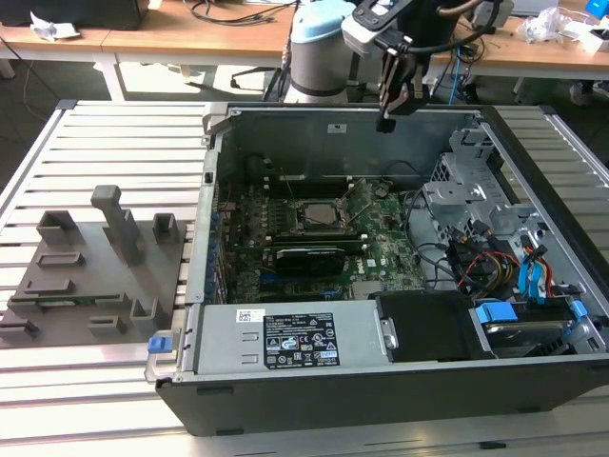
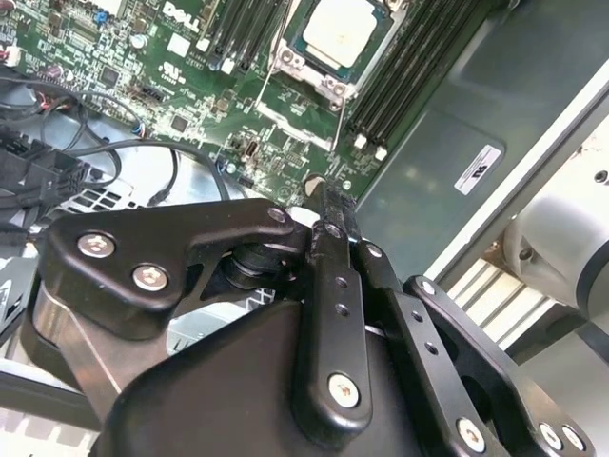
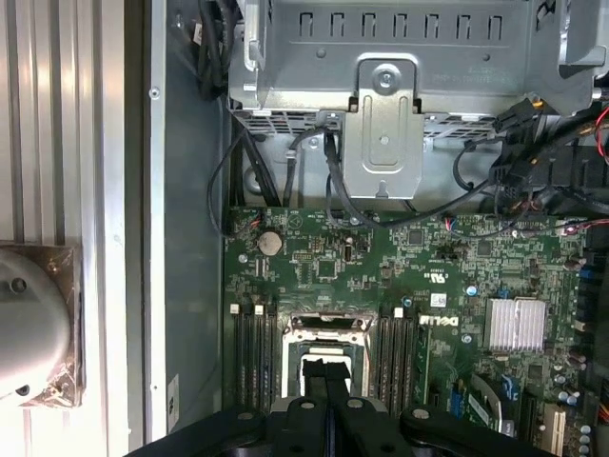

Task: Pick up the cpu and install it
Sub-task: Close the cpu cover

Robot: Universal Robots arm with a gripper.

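Note:
The cpu (image 1: 320, 214) lies flat in the motherboard socket inside the open computer case (image 1: 285, 124), its silvery top facing up. The second wrist view shows the cpu (image 2: 339, 29) framed by the socket's metal bracket, with memory slots on either side. My gripper (image 1: 385, 123) hangs above the case near its back wall, well above the board and to the exterior view's right of the socket. Its two black fingers (image 3: 315, 379) are pressed together with nothing between them, and they cover part of the socket (image 3: 324, 328) in the first wrist view.
Grey plastic fixture blocks (image 1: 95, 267) stand on the slatted table at the exterior view's left. A metal drive cage (image 1: 476, 190) and cables fill the case's right side. A power supply (image 1: 285, 338) sits along the front. The arm's base (image 1: 319, 48) stands behind the case.

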